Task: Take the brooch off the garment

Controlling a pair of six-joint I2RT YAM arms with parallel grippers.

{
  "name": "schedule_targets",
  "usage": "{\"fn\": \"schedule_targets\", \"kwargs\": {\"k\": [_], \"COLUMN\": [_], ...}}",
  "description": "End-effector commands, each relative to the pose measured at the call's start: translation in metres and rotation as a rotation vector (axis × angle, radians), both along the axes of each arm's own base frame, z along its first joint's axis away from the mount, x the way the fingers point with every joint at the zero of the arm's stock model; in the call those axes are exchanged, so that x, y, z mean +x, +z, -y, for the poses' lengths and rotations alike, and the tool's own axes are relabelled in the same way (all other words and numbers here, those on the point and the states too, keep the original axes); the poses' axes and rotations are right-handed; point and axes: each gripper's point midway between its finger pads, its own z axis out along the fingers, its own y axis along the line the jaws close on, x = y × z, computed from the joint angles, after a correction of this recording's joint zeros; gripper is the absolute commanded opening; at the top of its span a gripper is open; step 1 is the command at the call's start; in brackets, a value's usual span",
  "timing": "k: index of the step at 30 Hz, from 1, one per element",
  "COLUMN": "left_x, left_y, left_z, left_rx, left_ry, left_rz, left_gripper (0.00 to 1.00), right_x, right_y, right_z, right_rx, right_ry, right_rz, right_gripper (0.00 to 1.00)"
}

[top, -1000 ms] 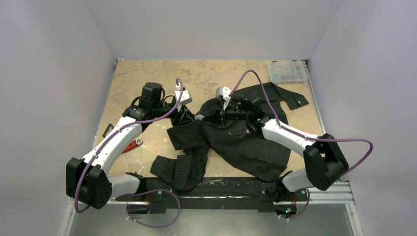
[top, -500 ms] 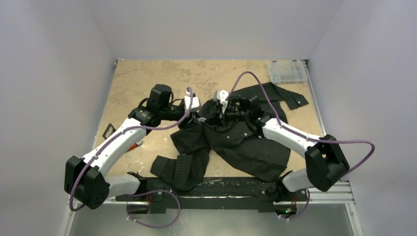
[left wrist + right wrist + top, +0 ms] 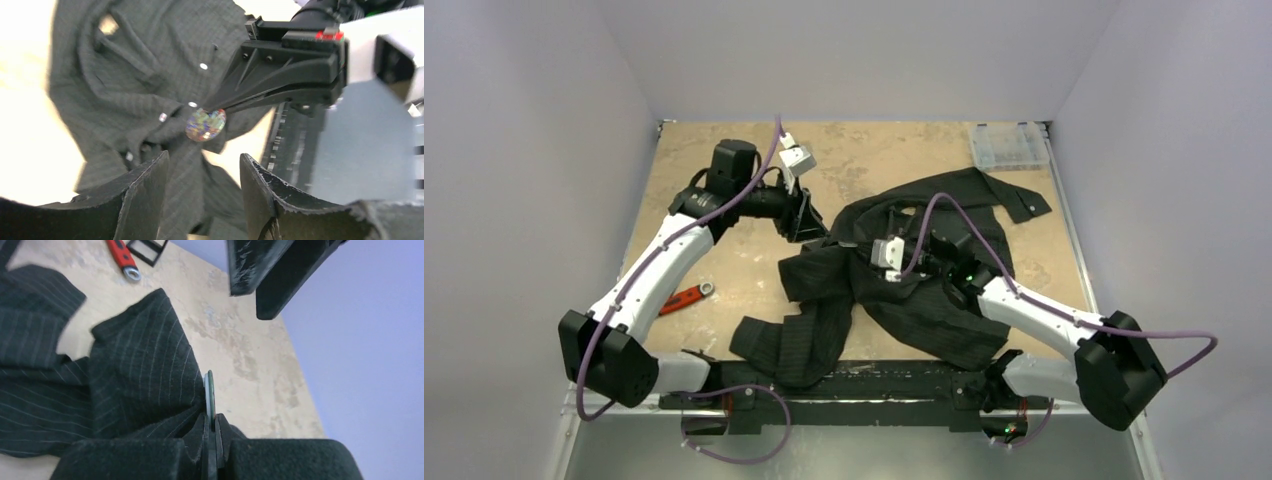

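The garment [image 3: 924, 300] is a black pinstriped shirt, crumpled in the middle of the table. The brooch [image 3: 205, 124] is a small shiny round disc. In the right wrist view it shows edge-on [image 3: 209, 390] against a raised fold of the garment [image 3: 135, 365]. My right gripper [image 3: 210, 422] is shut on the brooch's lower edge; in the left wrist view its tips [image 3: 216, 106] meet at the disc. In the top view it [image 3: 864, 245] sits over the shirt's middle and the brooch is too small to make out. My left gripper [image 3: 202, 195] is open and empty, raised behind the shirt [image 3: 809, 220].
A red-handled tool [image 3: 686, 296] and a small black frame [image 3: 642, 265] lie on the table at the left. A clear plastic organiser box [image 3: 1009, 145] stands at the back right. The left gripper's fingers [image 3: 270, 270] hang above and beyond the brooch.
The left gripper has pulled up and back, away from the shirt. The right arm has turned its gripper, still pinching the brooch with the fold of fabric.
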Motion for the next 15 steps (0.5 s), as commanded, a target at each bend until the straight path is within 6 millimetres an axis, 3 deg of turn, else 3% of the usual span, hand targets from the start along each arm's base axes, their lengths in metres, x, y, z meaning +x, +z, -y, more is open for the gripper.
{"fn": "schedule_targets", "kwargs": {"k": [1,6,15], "left_x": [-0.024,-0.020,-0.008], "left_y": [0.003,-0.015,-0.006], "left_z": [0.008,0.015,0.029], "left_rx": [-0.124,-0.156,-0.278], "left_ry": [0.063,0.095,0.068], "left_rz": [-0.390,-0.537,-0.668], "left_gripper": [0.54,0.53,0.43], "right_x": [0.011,0.002,-0.016], "right_y": [0.041,0.062,0.058], "right_z": [0.004,0.005,0.004], "right_rx": [0.042,0.118,0.140], "right_ry": [-0.066,-0.086,-0.060], "right_rz": [0.451,0.617,0.711], "right_gripper": [0.00,0.00,0.00]}}
